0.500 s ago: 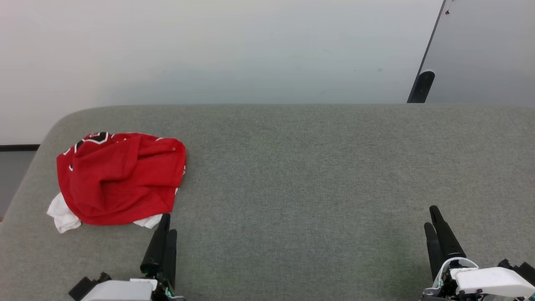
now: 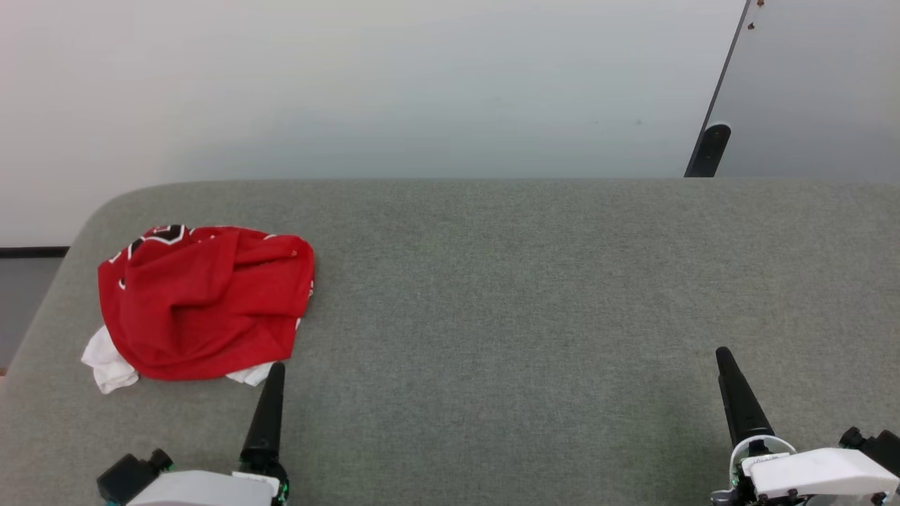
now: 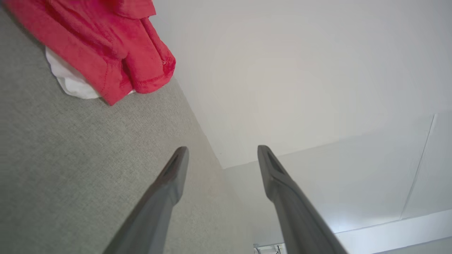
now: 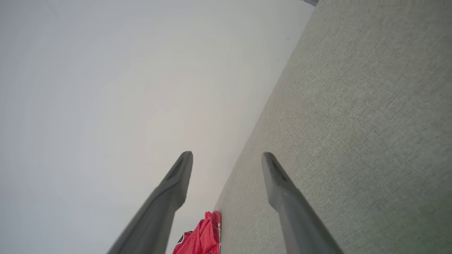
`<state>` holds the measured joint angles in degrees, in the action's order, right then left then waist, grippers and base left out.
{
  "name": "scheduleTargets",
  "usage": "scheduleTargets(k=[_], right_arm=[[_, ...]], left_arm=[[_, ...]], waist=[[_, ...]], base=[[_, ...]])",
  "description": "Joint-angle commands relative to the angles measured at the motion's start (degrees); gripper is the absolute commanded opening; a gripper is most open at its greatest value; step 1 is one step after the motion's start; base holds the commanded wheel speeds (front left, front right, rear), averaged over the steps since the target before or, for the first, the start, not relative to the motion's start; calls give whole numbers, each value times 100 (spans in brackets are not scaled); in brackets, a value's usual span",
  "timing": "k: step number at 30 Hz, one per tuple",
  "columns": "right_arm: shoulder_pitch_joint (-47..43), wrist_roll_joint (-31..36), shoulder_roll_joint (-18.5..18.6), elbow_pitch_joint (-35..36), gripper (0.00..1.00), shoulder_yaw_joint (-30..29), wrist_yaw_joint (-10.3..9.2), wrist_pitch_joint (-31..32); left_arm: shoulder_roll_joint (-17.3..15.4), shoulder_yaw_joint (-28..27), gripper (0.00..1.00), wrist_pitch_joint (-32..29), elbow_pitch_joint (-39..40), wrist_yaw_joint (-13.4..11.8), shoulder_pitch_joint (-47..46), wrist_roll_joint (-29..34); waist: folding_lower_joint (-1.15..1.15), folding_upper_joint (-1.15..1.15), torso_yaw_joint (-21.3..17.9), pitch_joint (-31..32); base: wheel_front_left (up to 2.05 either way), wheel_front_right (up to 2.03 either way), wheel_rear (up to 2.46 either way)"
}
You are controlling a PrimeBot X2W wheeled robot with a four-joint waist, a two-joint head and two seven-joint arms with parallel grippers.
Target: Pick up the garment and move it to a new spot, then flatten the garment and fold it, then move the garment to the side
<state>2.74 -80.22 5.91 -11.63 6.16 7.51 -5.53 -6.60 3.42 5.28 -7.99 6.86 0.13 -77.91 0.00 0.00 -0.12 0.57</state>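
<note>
Rolling onto edge, left gripper (image 3: 222, 155) and right gripper (image 4: 226, 158) stayed spread, empty; garment (image 2: 204, 302) lay untouched, pickup not begun.

Grey fabric-covered table (image 2: 534, 295), crumpled red and white garment (image 2: 204, 302) at its left end

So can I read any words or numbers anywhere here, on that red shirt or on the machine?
No text can be read here.
garment: black, white-edged print at its far edge, too crumpled to read.
right gripper: a tiny label on the white casing behind it, too small to read.
</note>
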Motion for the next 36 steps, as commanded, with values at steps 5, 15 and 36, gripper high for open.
scheduleTargets(k=[5, 15, 36], right_arm=[[52, 933, 91, 55, 100, -25, -1, -121], [-61, 3333, -37, 131, 100, -248, -2, -278], [-179, 5511, -259, 198, 100, -301, -2, -576]], left_arm=[[-77, 17, 100, 135, 83, -180, -5, 972], [-76, 20, 100, 301, 295, -374, 131, 2917], [232, -230, 100, 597, 589, -20, 365, 4906]], waist=[[0, 0, 8, 29], [0, 0, 13, 73], [0, 0, 23, 117]], base=[[0, 0, 0], [0, 0, 0], [0, 0, 0]])
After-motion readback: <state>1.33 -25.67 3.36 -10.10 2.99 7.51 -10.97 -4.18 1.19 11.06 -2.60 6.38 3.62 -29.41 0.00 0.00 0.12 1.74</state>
